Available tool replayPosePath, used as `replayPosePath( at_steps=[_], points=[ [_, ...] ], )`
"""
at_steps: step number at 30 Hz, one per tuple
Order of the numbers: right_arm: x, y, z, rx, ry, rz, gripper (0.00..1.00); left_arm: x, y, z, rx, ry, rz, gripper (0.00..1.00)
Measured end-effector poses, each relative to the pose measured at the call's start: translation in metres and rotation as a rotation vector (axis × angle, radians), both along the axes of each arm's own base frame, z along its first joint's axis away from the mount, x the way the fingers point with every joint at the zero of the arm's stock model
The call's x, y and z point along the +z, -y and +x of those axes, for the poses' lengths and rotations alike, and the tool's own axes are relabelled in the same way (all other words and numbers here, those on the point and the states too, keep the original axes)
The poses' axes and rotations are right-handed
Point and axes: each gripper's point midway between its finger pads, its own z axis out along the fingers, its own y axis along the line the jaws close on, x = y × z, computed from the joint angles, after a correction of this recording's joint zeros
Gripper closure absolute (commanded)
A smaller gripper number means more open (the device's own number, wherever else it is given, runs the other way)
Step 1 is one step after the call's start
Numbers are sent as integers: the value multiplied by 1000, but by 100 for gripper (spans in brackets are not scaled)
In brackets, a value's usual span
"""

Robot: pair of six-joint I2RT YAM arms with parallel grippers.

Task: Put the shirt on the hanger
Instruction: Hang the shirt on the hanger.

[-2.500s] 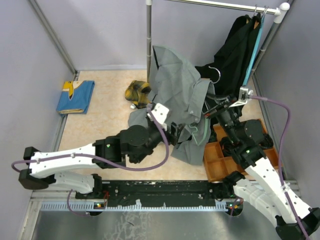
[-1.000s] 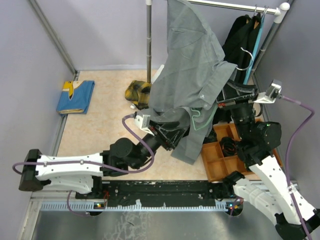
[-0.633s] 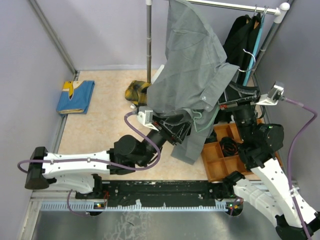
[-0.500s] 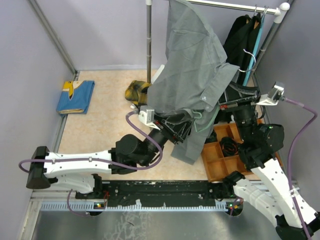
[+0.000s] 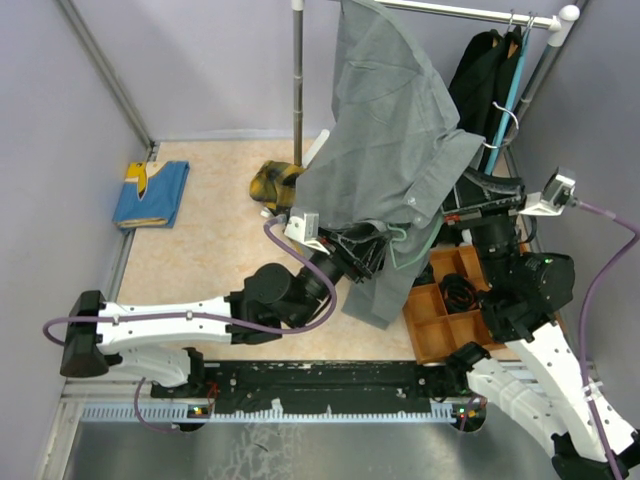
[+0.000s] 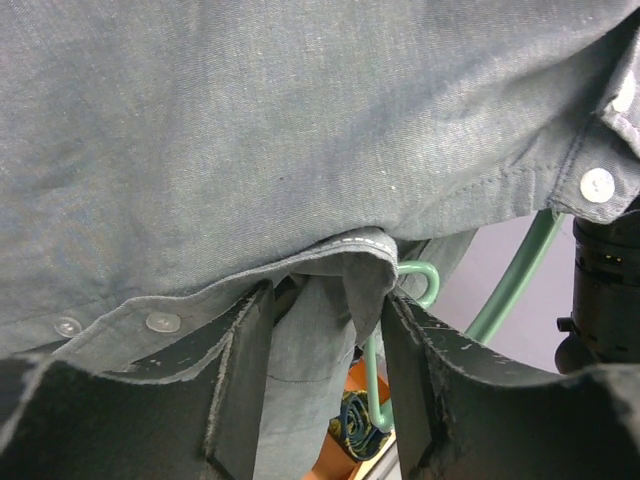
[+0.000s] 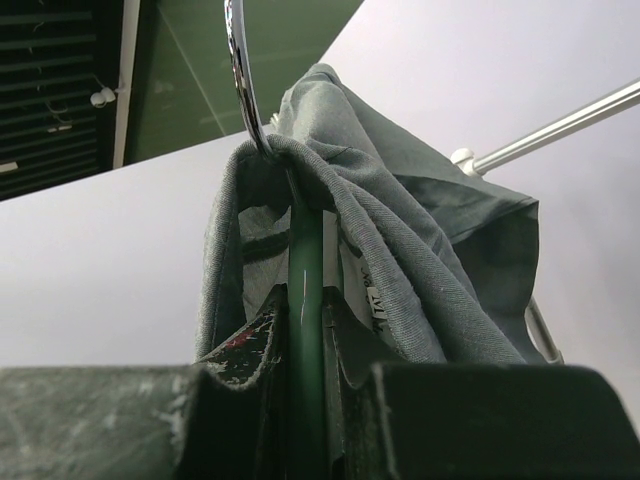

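The grey button shirt [image 5: 390, 130] hangs draped over the teal-green hanger [image 5: 402, 240], held high near the rail. My right gripper [image 5: 462, 210] is shut on the hanger's green stem [image 7: 305, 250] just below the metal hook [image 7: 240, 60]; the shirt collar [image 7: 400, 220] wraps round it. My left gripper [image 5: 365, 248] sits under the shirt's lower edge. In the left wrist view its jaws [image 6: 325, 300] stand apart, with a fold of the shirt [image 6: 300, 120] hanging between them beside the right finger. A piece of the hanger's wavy bar [image 6: 515, 285] shows past it.
A metal rail [image 5: 470, 12] runs along the back right with black garments [image 5: 480, 90] and a plain teal hanger [image 5: 510, 90] on it. A vertical pole [image 5: 297, 80] stands behind. An orange tray [image 5: 440, 310] lies at the right; a blue-yellow cloth [image 5: 150, 192] and a yellow-dark cloth [image 5: 272, 185] lie on the table.
The right arm has raised the hanger and shirt from well above the table a little higher. The left arm has followed upward and to the right under the shirt.
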Motion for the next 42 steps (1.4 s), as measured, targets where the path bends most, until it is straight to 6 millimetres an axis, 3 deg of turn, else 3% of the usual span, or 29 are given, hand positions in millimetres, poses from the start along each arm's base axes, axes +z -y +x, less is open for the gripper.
replayPosePath(
  at_steps=[3,11,19,42],
  points=[
    [1,0,-2,9,0,4,100,-1,-1,3,6,-7,-1,59],
    [-2,-1,-3,25,-19,11,100,-1,-2,9,13,-12,-6,100],
    [-7,2,4,2,-56,22,100,-12,1,8,-1,-16,47,100],
    [-46,12,60,-208,-285,-58,100,-40,16,-7,-116,-18,147,100]
  ],
)
